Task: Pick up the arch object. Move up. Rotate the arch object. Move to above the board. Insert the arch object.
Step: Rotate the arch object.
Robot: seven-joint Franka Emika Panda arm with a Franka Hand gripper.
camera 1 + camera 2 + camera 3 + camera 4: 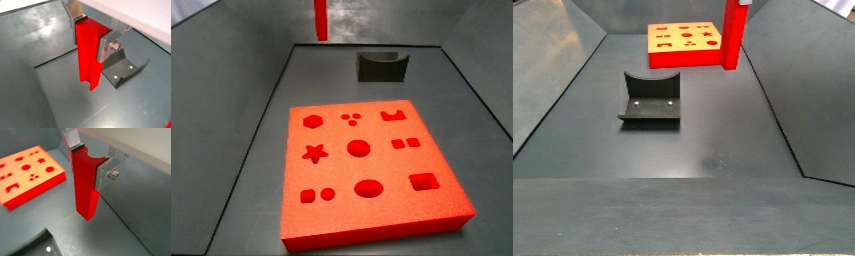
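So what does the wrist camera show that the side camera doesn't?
Only a wrist view shows the gripper, its silver fingers clamped on the arch object, which hangs above the floor. Only a side view shows the whole board with every cut-out. Both show the red arch object, the board and the dark fixture.
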